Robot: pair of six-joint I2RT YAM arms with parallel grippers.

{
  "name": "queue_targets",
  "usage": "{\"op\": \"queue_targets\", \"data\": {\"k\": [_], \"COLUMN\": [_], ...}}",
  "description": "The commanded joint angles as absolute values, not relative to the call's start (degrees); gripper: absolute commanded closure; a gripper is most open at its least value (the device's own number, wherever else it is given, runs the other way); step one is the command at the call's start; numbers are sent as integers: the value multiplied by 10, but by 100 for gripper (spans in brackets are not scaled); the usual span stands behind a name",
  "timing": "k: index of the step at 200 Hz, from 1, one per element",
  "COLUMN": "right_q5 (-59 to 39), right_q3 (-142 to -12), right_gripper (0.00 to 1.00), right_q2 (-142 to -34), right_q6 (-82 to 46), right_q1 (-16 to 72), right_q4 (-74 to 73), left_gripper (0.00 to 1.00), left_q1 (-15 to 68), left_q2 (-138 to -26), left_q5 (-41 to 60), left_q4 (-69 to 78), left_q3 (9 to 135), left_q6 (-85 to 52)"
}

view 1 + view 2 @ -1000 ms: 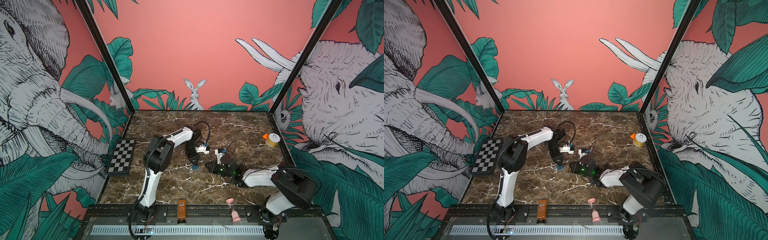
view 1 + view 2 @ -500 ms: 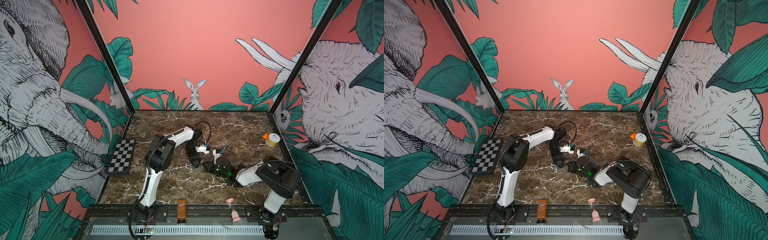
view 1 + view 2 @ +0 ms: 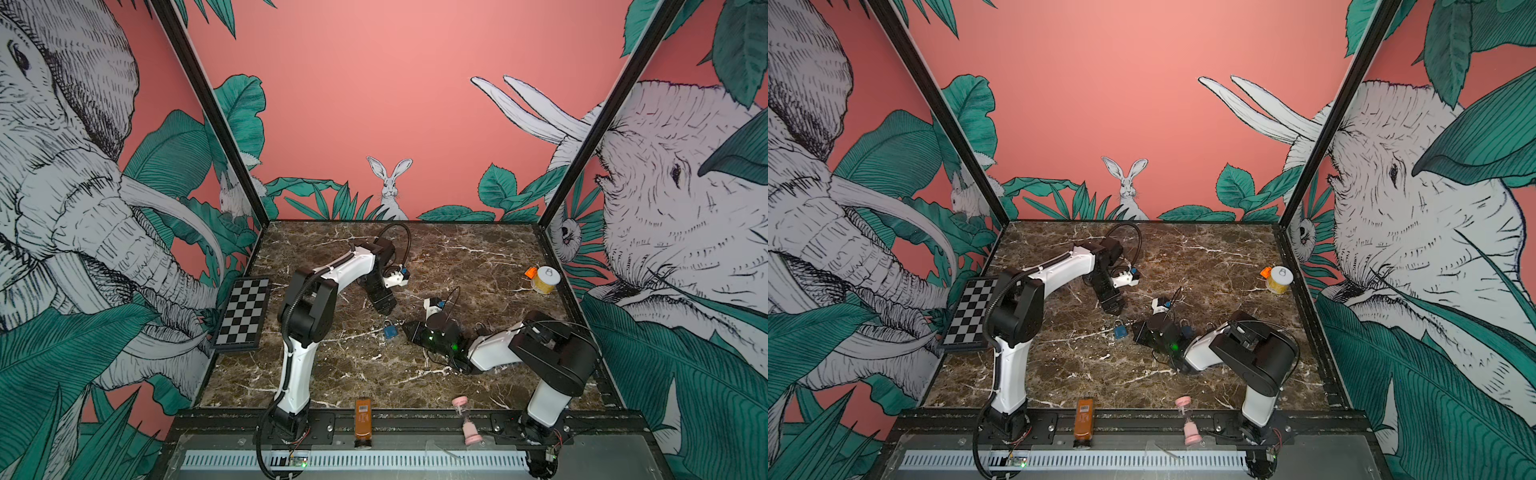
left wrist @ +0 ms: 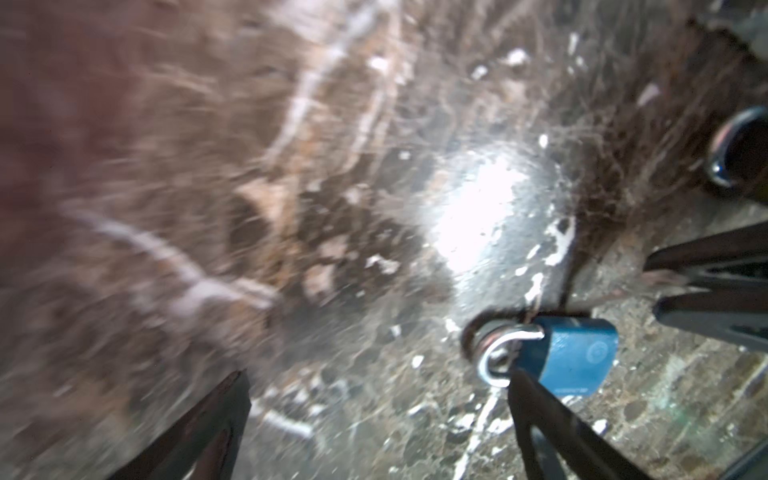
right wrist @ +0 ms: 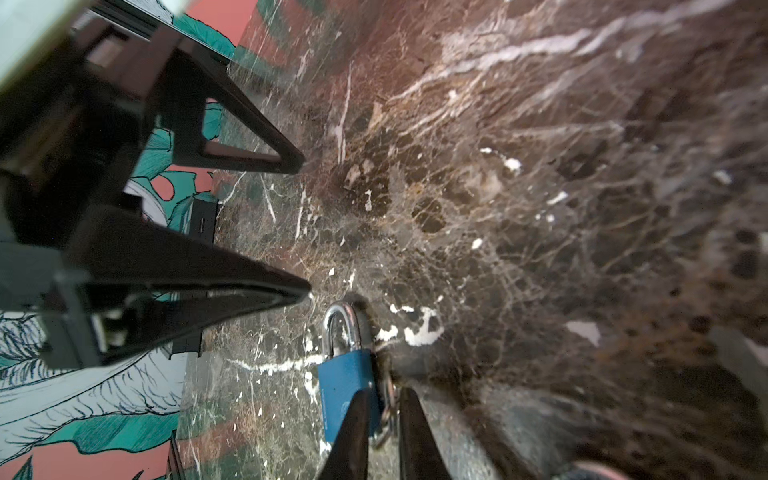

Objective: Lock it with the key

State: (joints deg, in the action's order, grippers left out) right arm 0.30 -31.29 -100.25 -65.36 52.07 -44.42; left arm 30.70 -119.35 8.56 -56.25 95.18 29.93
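Right wrist view: my left gripper gapes wide near the blue padlock; whether my right gripper clamps anything I cannot tell.

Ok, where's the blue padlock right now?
In both top views the blue padlock lies on the marble table near the middle, just in front of the left gripper and beside the right gripper.

My arms wear white shells with black joints. Black cables loop off my wrists. My fingers are slim black wedges.
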Motion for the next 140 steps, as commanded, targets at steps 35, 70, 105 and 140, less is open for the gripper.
{"op": "queue_targets", "data": {"k": [35, 70, 105, 140], "right_q5": [38, 77, 96, 125], "right_q3": [-338, -350, -356, -339], "right_gripper": [73, 68, 65, 65], "right_q2": [-985, -945, -912, -845], "right_q6": [-646, -626, -615, -590], "right_q1": [538, 555, 566, 567], "right_q4": [-387, -303, -251, -209], "left_gripper": [3, 3, 3, 3], "left_q1": [305, 305, 303, 303], "left_q2": [-1098, -1054, -1033, -1010], "left_q5": [59, 40, 43, 21], "left_q4": [-488, -431, -387, -339], "left_q3": [908, 871, 851, 822], "left_q6": [232, 210, 189, 153]}}
